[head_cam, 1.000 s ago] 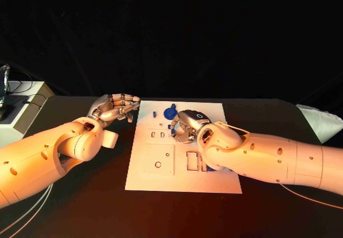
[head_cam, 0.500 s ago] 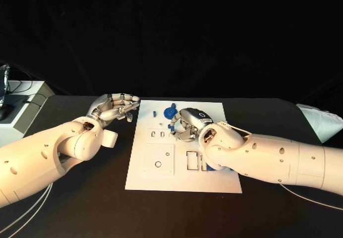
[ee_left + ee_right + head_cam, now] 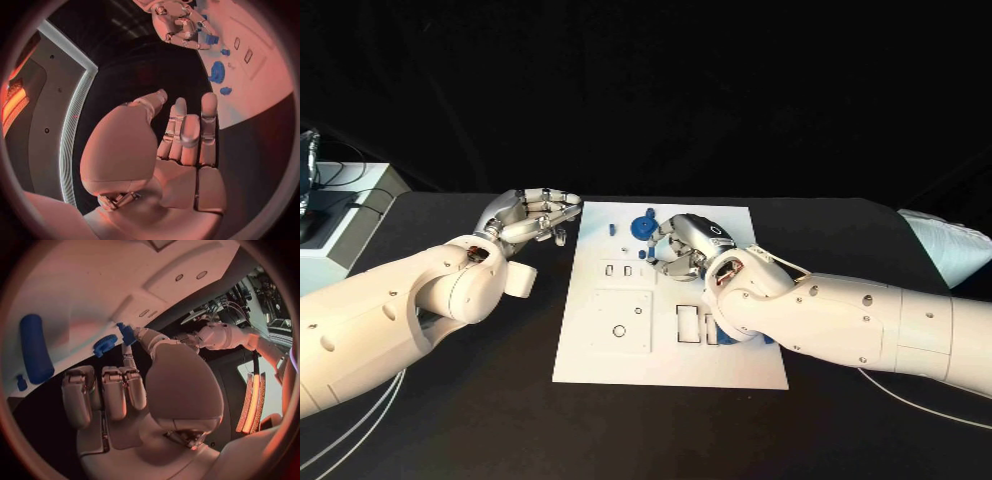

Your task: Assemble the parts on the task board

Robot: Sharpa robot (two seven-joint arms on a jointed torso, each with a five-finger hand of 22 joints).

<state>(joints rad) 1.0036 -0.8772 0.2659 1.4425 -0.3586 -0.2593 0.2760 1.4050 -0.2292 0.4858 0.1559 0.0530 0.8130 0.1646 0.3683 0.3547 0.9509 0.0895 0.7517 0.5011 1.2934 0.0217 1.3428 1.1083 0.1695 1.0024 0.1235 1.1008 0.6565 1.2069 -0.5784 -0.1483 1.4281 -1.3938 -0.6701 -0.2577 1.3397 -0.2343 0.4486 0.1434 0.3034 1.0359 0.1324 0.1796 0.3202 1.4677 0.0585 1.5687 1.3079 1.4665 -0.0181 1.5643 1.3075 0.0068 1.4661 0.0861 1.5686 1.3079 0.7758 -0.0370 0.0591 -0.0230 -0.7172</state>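
Note:
The white task board (image 3: 632, 365) lies in the middle of the table. My right hand (image 3: 684, 243) hovers over its far part and pinches a small blue part (image 3: 127, 333) at its fingertips; the same small blue part (image 3: 209, 39) appears in the left wrist view. A blue gear (image 3: 643, 227) and a small blue peg (image 3: 610, 229) lie on the board just beyond that hand. A blue cylinder (image 3: 34, 355) lies on the board. My left hand (image 3: 531, 215) hangs beside the board's far left corner, fingers loosely bent, holding nothing.
A grey box (image 3: 343, 235) stands at the table's left edge and a white cloth (image 3: 949, 245) lies at the right. The board carries a raised square plate (image 3: 620, 322) and narrow slots (image 3: 689, 323). My right forearm (image 3: 848, 320) covers the board's right side.
My right hand has moved a little farther up the board, toward the blue gear, still pinching the small part. The left hand has stayed in place.

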